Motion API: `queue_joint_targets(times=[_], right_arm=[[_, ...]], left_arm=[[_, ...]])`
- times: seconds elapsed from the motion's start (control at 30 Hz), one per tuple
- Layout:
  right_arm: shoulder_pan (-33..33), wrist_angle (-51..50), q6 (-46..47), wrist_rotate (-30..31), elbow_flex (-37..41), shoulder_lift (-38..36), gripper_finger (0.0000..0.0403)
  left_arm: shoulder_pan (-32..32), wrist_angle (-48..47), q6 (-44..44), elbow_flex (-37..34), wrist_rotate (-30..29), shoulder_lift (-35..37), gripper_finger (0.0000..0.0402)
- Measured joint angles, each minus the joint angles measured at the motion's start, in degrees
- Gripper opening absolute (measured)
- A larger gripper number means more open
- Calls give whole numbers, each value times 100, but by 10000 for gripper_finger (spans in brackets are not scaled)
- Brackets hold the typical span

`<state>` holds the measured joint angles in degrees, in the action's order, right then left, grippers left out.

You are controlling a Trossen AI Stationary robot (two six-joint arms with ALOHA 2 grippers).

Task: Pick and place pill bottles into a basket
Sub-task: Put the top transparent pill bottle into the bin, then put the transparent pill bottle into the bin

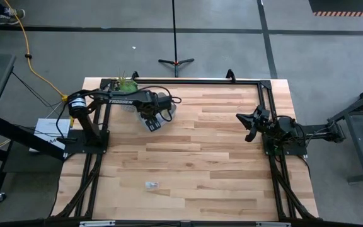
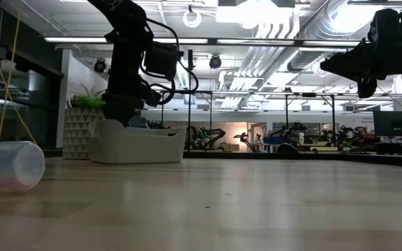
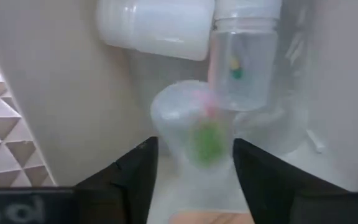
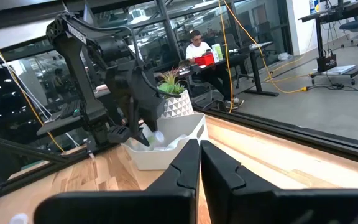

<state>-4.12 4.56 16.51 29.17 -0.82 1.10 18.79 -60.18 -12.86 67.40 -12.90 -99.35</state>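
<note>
A: High view entry. Left hand (image 1: 154,120) is hanging over the basket (image 1: 171,111) at the far-left part of the tabletop (image 1: 200,157), next to the potted plant (image 1: 122,83). Judging it is positioned for a drop.

B: Left wrist view agrees. Fingers (image 3: 263,180) are standing apart, and a clear bottle (image 3: 197,134) with green and pink contents is sitting between them, blurred. I cannot tell whether they are touching it. Two more bottles are already lying against the smooth pale plastic wall: a milky white one (image 3: 157,26) and a clear one (image 3: 241,68) showing a few pills.

A: Remaining work?

B: One clear bottle (image 1: 151,185) is lying on its side on the pale butcher-block wood, well apart from the basket, near the front. Cylindrical, so it is likely rolling easily.

A: Right hand (image 1: 252,126)?

B: Waiting at the right edge, fingers nearly together, carrying nothing.
</note>
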Motion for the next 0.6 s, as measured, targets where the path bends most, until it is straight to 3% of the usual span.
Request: queue_joint_targets(times=[0.3,0.47,0.6], right_arm=[[0,-2,-2,0,0,0,4],[-1,-4,91,-33,0,1,1],[0,-3,164,-42,0,0,4]], left_arm=[[-4,-434,-89,172,-84,0,344],[-47,-834,-538,763,-73,22,348],[-262,-963,-501,1488,546,26,331]])
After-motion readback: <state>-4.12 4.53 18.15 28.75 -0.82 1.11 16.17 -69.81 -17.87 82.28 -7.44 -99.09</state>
